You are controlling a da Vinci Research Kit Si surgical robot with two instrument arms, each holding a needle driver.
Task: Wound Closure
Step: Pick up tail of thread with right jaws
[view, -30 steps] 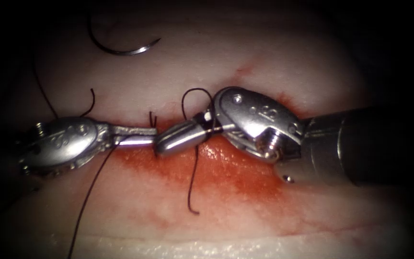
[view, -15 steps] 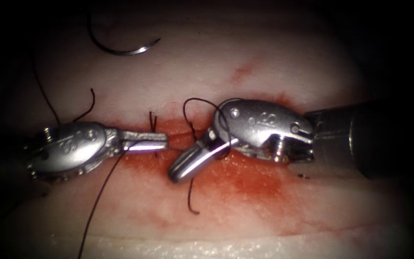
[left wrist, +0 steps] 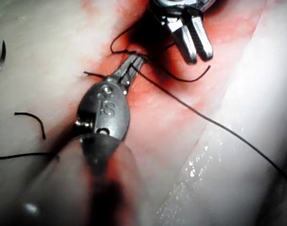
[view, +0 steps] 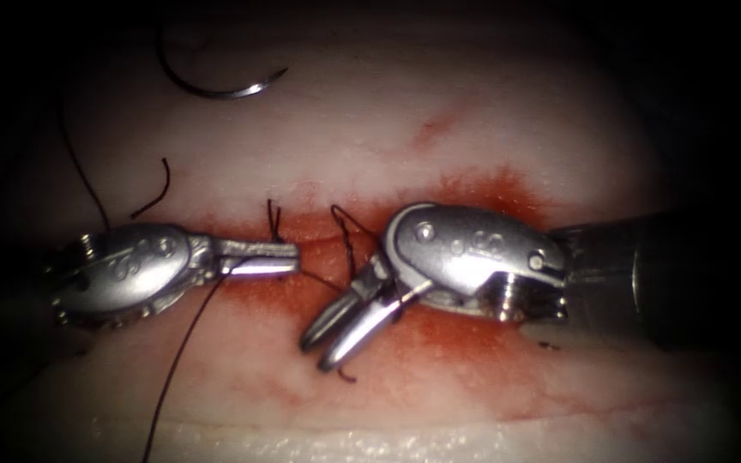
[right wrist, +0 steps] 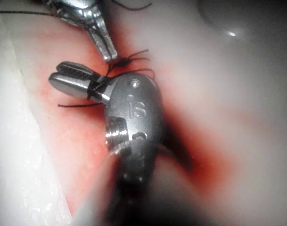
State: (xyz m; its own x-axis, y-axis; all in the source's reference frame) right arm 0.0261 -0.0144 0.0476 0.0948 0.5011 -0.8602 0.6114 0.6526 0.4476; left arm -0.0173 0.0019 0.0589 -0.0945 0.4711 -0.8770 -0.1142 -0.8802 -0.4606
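The tissue [view: 370, 129] has a red-stained cut [view: 323, 244] running across the endoscope view. My left tool [view: 295, 255] lies along the cut's left part, jaws shut on the thread [view: 183, 343], which trails down toward the front edge. The right tool [view: 321, 350] points down-left from the cut's middle with its jaws open and nothing between them. A loop of thread [view: 346, 236] winds around the base of its jaws. A short thread tail [view: 346, 375] lies at the jaw tips. The curved needle [view: 225, 88] rests free on the tissue at the back left, not in it.
A tied stitch with short ends [view: 274, 219] stands on the cut just above the left jaws. A loose cut end of thread [view: 158, 190] lies on the tissue behind the left tool. Red fluid [view: 448, 330] spreads around and in front of the cut.
The right tool has swung its jaws downward, away from the left jaws, and opened them. The thread loop has dropped lower around it. The left tool has shifted slightly right, still gripping the thread.
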